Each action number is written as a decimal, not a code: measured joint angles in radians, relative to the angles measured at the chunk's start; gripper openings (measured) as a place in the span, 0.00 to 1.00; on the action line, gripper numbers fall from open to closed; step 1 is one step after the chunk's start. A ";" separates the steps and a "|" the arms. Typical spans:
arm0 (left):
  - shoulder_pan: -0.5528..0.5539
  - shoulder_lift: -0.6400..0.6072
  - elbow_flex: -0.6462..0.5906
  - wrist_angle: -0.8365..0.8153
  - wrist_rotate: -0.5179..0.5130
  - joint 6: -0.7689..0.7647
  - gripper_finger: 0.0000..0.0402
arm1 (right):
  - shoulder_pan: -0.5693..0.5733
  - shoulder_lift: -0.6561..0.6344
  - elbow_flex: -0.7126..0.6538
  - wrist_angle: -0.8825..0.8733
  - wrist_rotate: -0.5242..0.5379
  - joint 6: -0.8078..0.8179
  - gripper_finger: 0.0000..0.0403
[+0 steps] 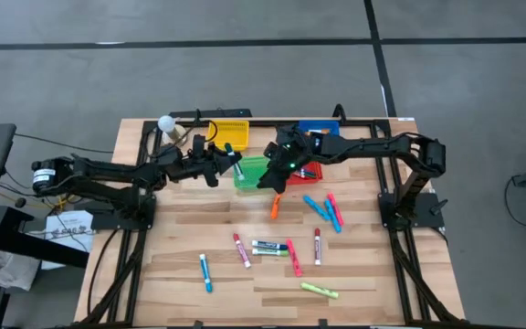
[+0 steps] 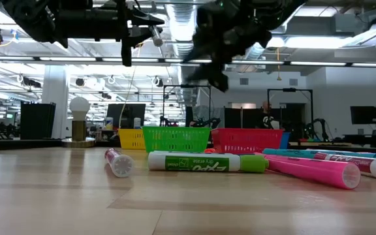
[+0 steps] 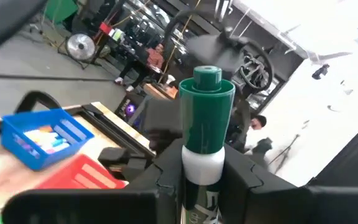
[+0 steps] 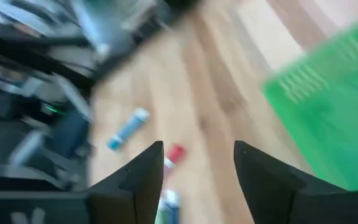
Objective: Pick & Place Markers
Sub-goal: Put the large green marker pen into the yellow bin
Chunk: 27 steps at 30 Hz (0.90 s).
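Left gripper (image 1: 229, 163), frame centre beside green basket (image 1: 252, 174), clamps a green-capped marker (image 3: 205, 124); right gripper (image 4: 197, 168) gapes empty; "EXPO dry erase" marker (image 2: 207, 162) lies on table (image 1: 172, 265) among others.

Low view: green-capped Expo dry-erase marker (image 2: 207, 162) lying on wooden bench (image 2: 57, 202), small pink-capped marker (image 2: 119, 162) left of it, pink markers (image 2: 315, 170) right. Yellow (image 2: 130, 138), green (image 2: 176, 139), red (image 2: 247, 139) mesh baskets behind. Both arms overhead, blurred.
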 joint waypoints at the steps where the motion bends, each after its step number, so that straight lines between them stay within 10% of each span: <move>1: 0.010 -0.011 0.000 -0.013 0.002 0.020 0.15 | -0.002 0.000 0.000 -0.044 0.012 -0.027 0.47; 15: 0.215 -0.031 0.366 -0.806 0.005 0.458 0.15 | -0.007 -0.008 0.000 -0.242 0.117 -0.153 0.44; 27: 0.355 0.083 0.409 -0.899 0.007 0.692 0.15 | -0.077 -0.244 -0.155 -0.126 0.217 -0.176 0.45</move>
